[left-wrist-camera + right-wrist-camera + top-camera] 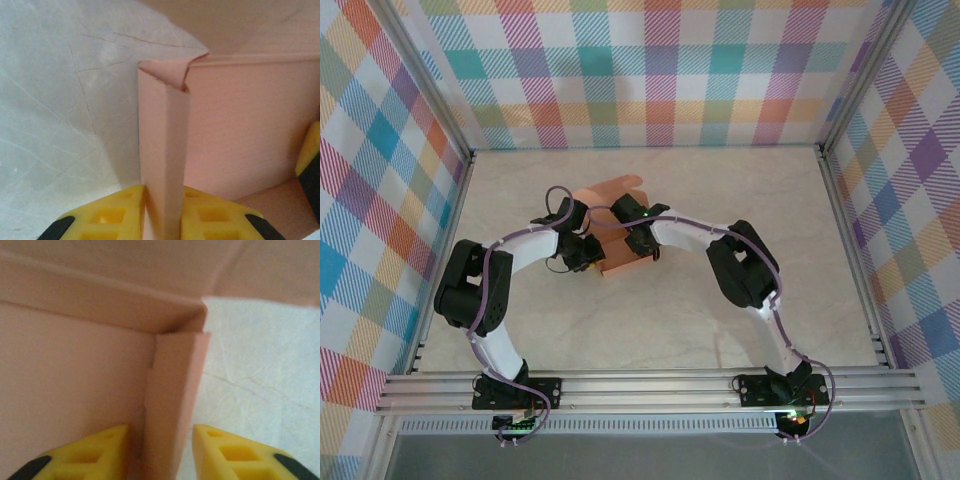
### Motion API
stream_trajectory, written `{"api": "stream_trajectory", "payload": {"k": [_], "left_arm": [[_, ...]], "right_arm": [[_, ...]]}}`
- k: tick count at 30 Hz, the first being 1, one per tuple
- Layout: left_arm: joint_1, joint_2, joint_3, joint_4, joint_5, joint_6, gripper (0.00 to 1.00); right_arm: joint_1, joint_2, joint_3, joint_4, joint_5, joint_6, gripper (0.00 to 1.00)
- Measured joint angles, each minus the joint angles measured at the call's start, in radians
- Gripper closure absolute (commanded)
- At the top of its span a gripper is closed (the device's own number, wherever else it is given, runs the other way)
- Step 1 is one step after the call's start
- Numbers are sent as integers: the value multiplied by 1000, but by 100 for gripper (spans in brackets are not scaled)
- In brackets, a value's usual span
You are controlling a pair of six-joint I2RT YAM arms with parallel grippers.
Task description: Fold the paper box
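The paper box [616, 190] is salmon-orange card, partly folded, lying mid-table between both arms. My left gripper [591, 252] is at its left side. In the left wrist view the yellow fingers [116, 212] press from both sides on a doubled upright side wall of the box [162, 145], so the left gripper [164, 194] is shut on it. My right gripper [639, 243] is at the box's right side. In the right wrist view, the right gripper [161, 434] straddles the other upright wall [172, 390] at a corner, open, with a visible gap to its right finger [227, 450].
The pale marbled tabletop [670, 330] is ringed by plaid walls [650, 70] on the left, back and right. An aluminium rail [650, 385] carrying both arm bases runs along the near edge. Both arms curve inward, crowding the table's centre.
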Motion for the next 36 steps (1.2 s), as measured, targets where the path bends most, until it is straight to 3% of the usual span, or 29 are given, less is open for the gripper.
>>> {"api": "stream_trajectory", "payload": {"k": [6,13,17,24,30,34,36], "left_arm": [[0,-1,13,-9,-7,18,78],[-6,-1,16,-28,-14,22,77],[-7,-1,18,-29,-14,27,72],[-8,-27,21,-29,-24,45,59],[-10,-122,5,-16,-45,66,32],[-13,-224,-41,12,-79,72,21],[-13,-274,-63,31,-103,73,21]], "right_arm": [[-7,-61,-53,30,-93,25,46],[-23,-125,-96,86,-174,63,24],[-37,-154,-139,119,-204,87,17],[-76,-297,-320,232,-267,137,18],[-156,-420,-459,352,-332,243,22],[-223,-416,-489,381,-364,326,35],[-247,-398,-489,385,-367,350,42]]}}
